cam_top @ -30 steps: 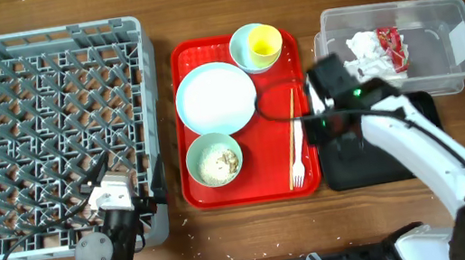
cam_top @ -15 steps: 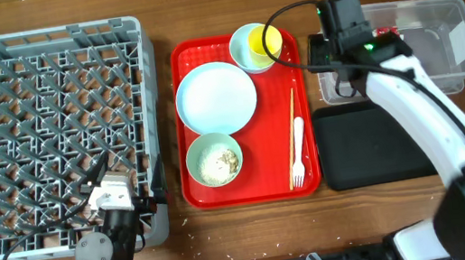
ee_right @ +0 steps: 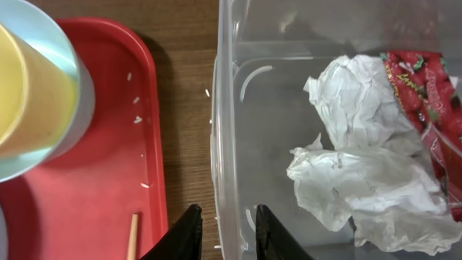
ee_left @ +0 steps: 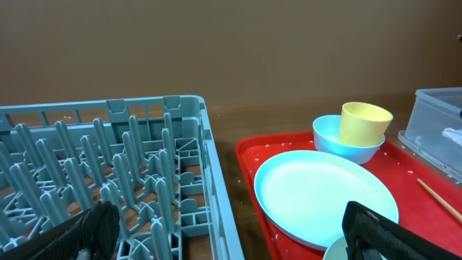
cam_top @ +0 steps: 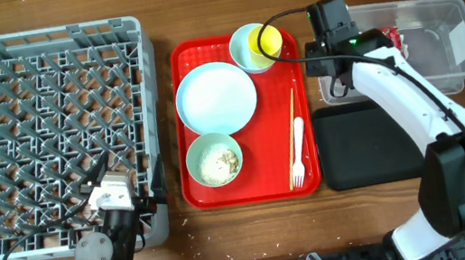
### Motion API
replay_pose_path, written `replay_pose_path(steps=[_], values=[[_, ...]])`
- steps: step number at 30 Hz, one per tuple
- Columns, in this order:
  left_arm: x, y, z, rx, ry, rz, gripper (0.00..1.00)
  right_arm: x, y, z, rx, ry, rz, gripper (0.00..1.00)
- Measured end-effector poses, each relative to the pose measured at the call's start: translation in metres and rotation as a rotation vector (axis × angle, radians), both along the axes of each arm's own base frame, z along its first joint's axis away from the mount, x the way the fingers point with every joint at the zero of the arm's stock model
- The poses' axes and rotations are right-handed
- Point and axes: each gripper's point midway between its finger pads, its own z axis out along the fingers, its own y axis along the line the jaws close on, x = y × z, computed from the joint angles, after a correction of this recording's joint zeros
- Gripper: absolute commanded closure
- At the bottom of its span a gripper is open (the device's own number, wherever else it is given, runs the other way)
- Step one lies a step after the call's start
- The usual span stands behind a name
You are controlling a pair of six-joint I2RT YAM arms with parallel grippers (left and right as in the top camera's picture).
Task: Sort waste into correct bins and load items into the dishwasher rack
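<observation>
My right gripper straddles the left wall of the clear tub. Its jaws stand narrow, one finger outside and one inside, with a slim gap to the wall. Crumpled white tissue and a red wrapper lie in the tub. The black tray sits just below it. On the red tray are a mint plate, a bowl holding the yellow cup, a bowl with rice, a fork and chopsticks. My left gripper is open, held above the right part of the grey rack.
Loose rice grains dot the red tray and the wood near the front table edge. A black cable from my right arm loops over the cup and the tray's top right.
My right gripper travelled up from the black tray's top edge to the tub's left wall, opening wider on the way and then narrowing. The left arm stayed still.
</observation>
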Motion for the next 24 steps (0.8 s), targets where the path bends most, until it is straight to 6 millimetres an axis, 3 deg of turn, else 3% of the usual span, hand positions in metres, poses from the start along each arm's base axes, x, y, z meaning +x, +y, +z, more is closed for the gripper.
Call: replay_pose_path(steps=[3, 6, 19, 24], values=[[0.0, 0.0, 0.0, 0.0, 0.0, 0.0, 0.0, -0.002, 0.0, -0.009, -0.008, 0.028, 0.001, 0.9], [0.0, 0.0, 0.0, 0.0, 0.0, 0.0, 0.0, -0.002, 0.0, -0.01, -0.009, 0.031, 0.004, 0.92], [0.0, 0.0, 0.0, 0.0, 0.0, 0.0, 0.0, 0.002, 0.029, -0.01, 0.133, 0.029, 0.105, 0.91], [0.0, 0.0, 0.0, 0.0, 0.0, 0.0, 0.0, 0.003, 0.04, -0.009, 0.139, 0.027, 0.228, 0.83]])
